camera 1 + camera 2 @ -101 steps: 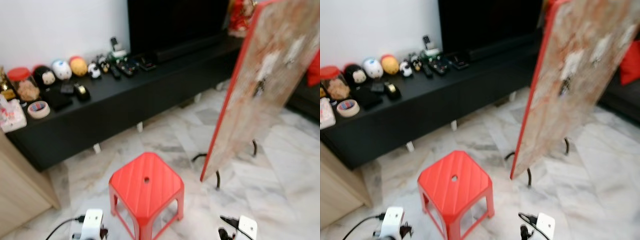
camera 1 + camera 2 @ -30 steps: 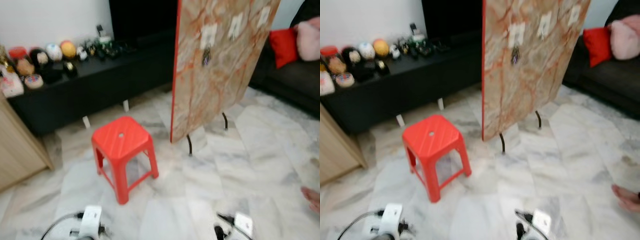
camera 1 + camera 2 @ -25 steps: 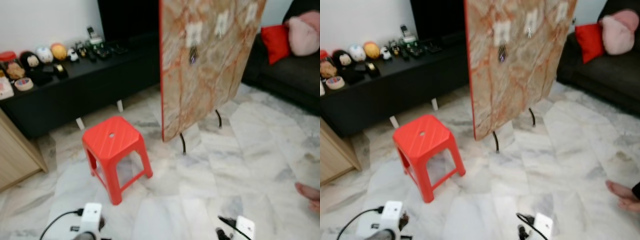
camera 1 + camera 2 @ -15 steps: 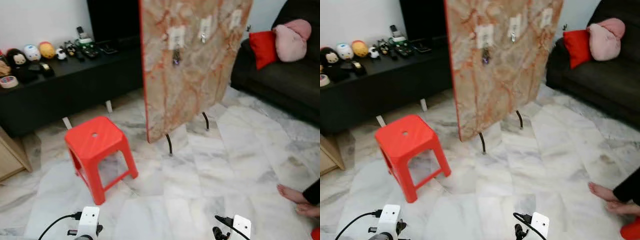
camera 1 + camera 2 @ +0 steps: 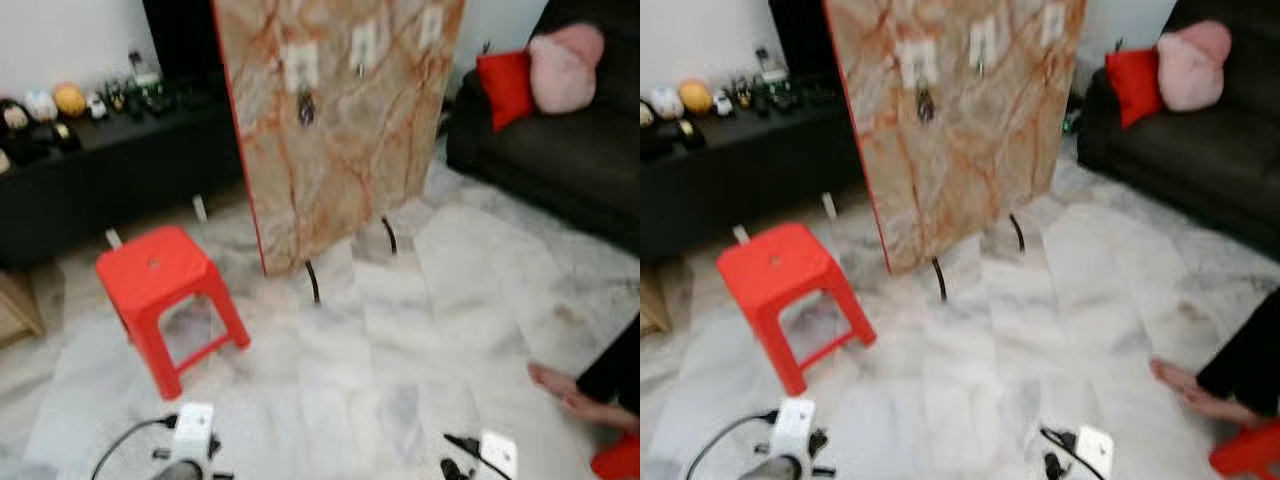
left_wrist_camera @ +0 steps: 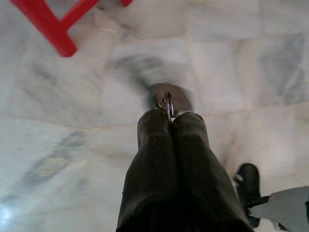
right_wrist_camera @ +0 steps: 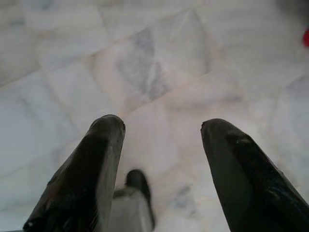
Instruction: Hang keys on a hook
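While the left claw (image 6: pixel 170 117) hangs low over the pale marble floor (image 6: pixel 251 72), pinched tight on a silver metal key ring (image 6: pixel 169 104), the right claw (image 7: pixel 161 126) gapes wide, holding nothing. Ahead stands an orange-veined marble board (image 5: pixel 340 130) bearing small hooks (image 5: pixel 358 68).

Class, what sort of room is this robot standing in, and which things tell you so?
Most likely a home living room: a dark sofa with cushions, a long black TV console lined with ornaments, and a marble-tiled floor.

I can't read any writing, label or number here: the pale plates on the marble board (image 5: pixel 340 130) are blurred, and nothing else carries readable lettering.
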Robot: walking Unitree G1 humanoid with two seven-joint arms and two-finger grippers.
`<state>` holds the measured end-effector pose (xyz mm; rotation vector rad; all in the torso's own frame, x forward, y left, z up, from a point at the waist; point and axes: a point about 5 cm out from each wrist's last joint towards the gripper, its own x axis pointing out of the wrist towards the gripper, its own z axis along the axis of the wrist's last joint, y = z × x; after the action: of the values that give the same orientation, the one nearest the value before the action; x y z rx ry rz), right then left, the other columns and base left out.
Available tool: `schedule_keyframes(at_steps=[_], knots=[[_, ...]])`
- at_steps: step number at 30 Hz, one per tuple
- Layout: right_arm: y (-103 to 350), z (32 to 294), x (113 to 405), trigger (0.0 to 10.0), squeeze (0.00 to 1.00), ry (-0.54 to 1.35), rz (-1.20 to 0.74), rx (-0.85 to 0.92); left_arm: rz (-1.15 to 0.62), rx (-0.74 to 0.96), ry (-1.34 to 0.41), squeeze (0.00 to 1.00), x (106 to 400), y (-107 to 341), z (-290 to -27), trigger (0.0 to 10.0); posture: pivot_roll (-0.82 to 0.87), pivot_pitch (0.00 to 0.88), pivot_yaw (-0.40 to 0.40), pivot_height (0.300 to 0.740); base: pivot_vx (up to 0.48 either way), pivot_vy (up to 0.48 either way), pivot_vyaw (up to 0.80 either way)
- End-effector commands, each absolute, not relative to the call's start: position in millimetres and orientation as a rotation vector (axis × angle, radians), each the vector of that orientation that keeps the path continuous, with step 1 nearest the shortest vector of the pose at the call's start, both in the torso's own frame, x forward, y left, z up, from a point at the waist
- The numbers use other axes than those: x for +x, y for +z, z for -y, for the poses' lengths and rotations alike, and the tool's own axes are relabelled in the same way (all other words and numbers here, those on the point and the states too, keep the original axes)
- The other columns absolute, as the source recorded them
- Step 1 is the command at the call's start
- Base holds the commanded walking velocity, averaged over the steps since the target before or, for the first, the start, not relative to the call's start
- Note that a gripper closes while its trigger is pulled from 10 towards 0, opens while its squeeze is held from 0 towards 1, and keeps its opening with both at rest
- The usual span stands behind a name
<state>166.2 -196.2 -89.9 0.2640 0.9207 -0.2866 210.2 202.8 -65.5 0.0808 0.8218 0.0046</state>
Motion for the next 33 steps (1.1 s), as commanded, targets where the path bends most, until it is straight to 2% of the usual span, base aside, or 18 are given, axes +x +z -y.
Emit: schedule_keyframes(at_steps=[1, 10, 14, 33], knots=[[-91, 190, 166, 10.0, 0.0, -0.268, -0.931, 0.268, -0.837, 0.103, 0.015, 0.0, 207, -66, -211, 10.0, -0.01, 0.0, -0.049, 0.74, 0.0, -0.326, 0.0], [-97, 191, 152, 10.0, 0.0, -0.291, -0.966, 0.275, -0.85, 0.11, 0.019, 0.0, 200, -69, -215, 10.0, 0.0, 0.0, -0.055, 0.74, 0.0, -0.325, 0.0], [-94, 191, 158, 10.0, 0.0, -0.283, -0.953, 0.273, -0.854, 0.111, 0.027, 0.0, 197, -70, -218, 10.0, 0.01, 0.0, -0.053, 0.74, 0.0, -0.315, 0.0], [-95, 190, 157, 10.0, 0.0, -0.277, -0.947, 0.279, -0.848, 0.076, 0.016, 0.0, 197, -70, -216, 10.0, 0.02, 0.0, -0.057, 0.74, 0.0, 0.0, 0.0]])
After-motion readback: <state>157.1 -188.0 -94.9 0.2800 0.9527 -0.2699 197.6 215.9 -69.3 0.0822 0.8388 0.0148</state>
